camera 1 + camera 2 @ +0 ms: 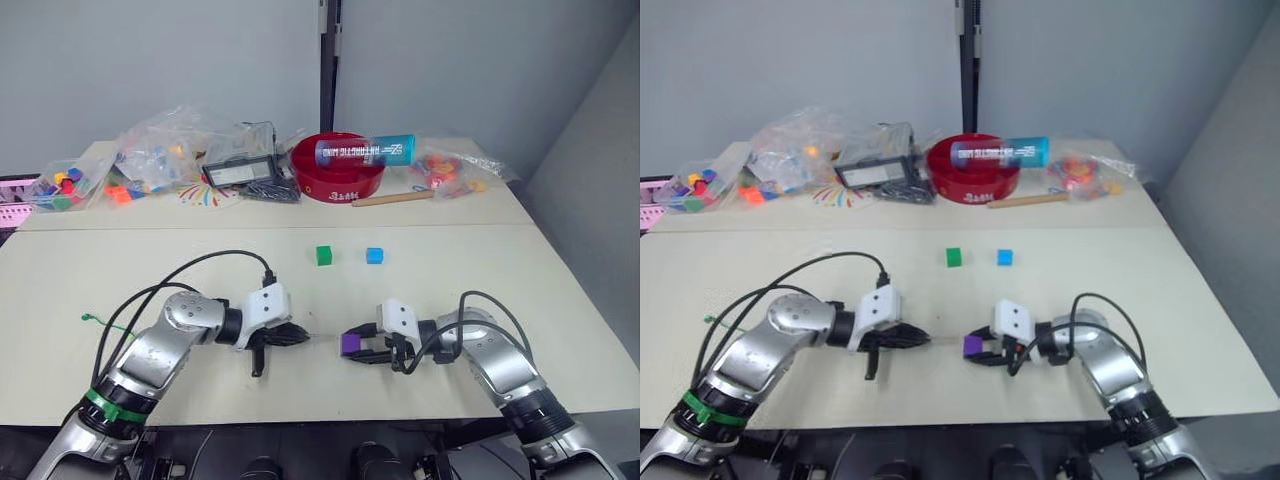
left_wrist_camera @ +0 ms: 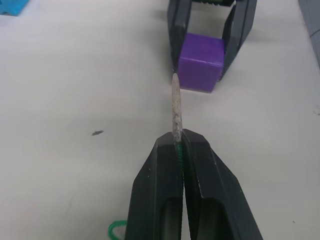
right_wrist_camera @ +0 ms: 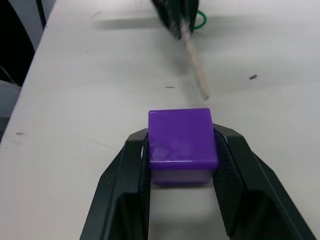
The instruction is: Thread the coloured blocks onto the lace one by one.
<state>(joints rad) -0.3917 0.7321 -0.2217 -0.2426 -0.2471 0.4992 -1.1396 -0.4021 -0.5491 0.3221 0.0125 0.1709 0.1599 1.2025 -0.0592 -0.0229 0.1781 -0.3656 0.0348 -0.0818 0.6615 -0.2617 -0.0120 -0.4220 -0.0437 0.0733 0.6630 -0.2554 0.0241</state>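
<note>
My right gripper [image 1: 350,347] is shut on a purple block [image 3: 182,142], holding it just above the table near the front edge. To its left, my left gripper [image 1: 303,338] is shut on the lace, just behind its stiff pale tip [image 2: 176,107]. The tip points at the purple block [image 2: 201,62] and ends a short gap from its near face. The lace's green cord [image 1: 100,322] trails off to the left across the table. A dark green block [image 1: 323,256] and a blue block [image 1: 374,256] lie side by side farther back, in the middle of the table.
At the back stand a red bowl [image 1: 340,180] with a blue bottle [image 1: 365,151] lying across it, a wooden stick [image 1: 392,199], a black device [image 1: 240,171], and clear bags of mixed toy pieces at the left [image 1: 150,155] and right [image 1: 450,170].
</note>
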